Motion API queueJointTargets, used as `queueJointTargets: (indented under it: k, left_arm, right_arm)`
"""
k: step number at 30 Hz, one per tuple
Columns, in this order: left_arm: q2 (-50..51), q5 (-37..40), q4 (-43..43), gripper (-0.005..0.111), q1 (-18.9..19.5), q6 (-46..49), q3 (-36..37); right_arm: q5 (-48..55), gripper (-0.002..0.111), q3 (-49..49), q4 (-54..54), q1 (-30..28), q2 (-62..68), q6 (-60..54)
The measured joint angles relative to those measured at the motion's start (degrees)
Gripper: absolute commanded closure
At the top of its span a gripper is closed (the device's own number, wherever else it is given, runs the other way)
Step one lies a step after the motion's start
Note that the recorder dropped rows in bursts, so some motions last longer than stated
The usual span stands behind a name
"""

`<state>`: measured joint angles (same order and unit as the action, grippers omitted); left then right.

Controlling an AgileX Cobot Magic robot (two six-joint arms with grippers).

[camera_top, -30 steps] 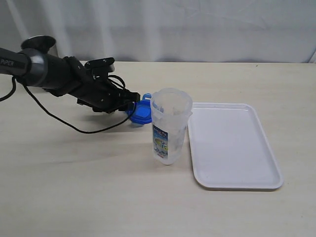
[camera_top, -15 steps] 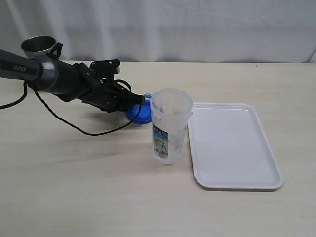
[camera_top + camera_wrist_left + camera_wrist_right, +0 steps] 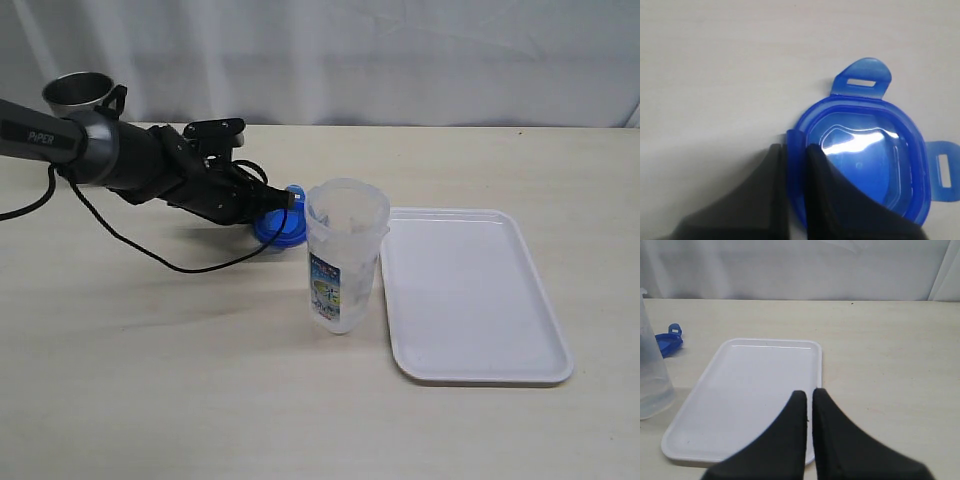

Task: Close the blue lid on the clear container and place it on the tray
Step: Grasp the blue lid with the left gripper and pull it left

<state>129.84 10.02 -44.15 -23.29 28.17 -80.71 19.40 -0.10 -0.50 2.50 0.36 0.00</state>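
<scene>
Jaws of the left gripper (image 3: 795,150) pinch the blue lid (image 3: 865,150) by its rim, just beside the clear container (image 3: 345,260); right gripper (image 3: 808,392) over the tray (image 3: 740,370), jaws together, empty.

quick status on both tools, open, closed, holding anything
Left tool: closed, pinching the rim of the blue lid.
Right tool: closed, holding nothing.

The clear container (image 3: 345,255) is standing mid-desk (image 3: 200,380), the tray (image 3: 470,300) lying just right of it, the blue lid (image 3: 280,228) sitting just far-left of it, and the steel cup (image 3: 78,92) standing at the far left.
</scene>
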Motion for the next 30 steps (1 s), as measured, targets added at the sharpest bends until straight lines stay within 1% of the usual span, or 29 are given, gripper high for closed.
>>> queueJointTargets:
  k: [7, 8, 14, 19, 22, 26, 30]
  left_arm:
    - [-0.36, 1.53, 0.0, 0.107, 0.0, -3.72, 0.11]
    - [-1.11, 0.97, 0.0, 0.107, 0.0, -3.85, 1.3]
    - [-10.46, -3.82, 2.27, 0.107, 0.0, -3.85, 12.59]
    - [-15.75, -14.12, 2.16, 0.107, 0.0, -6.09, 24.41]
    - [-17.96, -18.58, 0.74, 0.107, 0.0, -6.48, 30.03]
    - [-20.38, -21.79, 0.14, 0.107, 0.0, -6.7, 35.87]
    - [-21.76, -22.78, -0.13, 0.107, 0.0, -6.83, 38.69]
  right_arm:
    - [0.0, 0.104, 0.0, 0.0, 0.0, 0.0, 0.0]
    - [0.0, 0.104, 0.0, 0.0, 0.0, 0.0, 0.0]
    - [0.0, 0.104, 0.0, 0.0, 0.0, 0.0, 0.0]
    - [0.0, 0.104, 0.0, 0.0, 0.0, 0.0, 0.0]
    - [0.0, 0.104, 0.0, 0.0, 0.0, 0.0, 0.0]
    - [0.0, 0.104, 0.0, 0.0, 0.0, 0.0, 0.0]
    - [0.0, 0.104, 0.0, 0.0, 0.0, 0.0, 0.0]
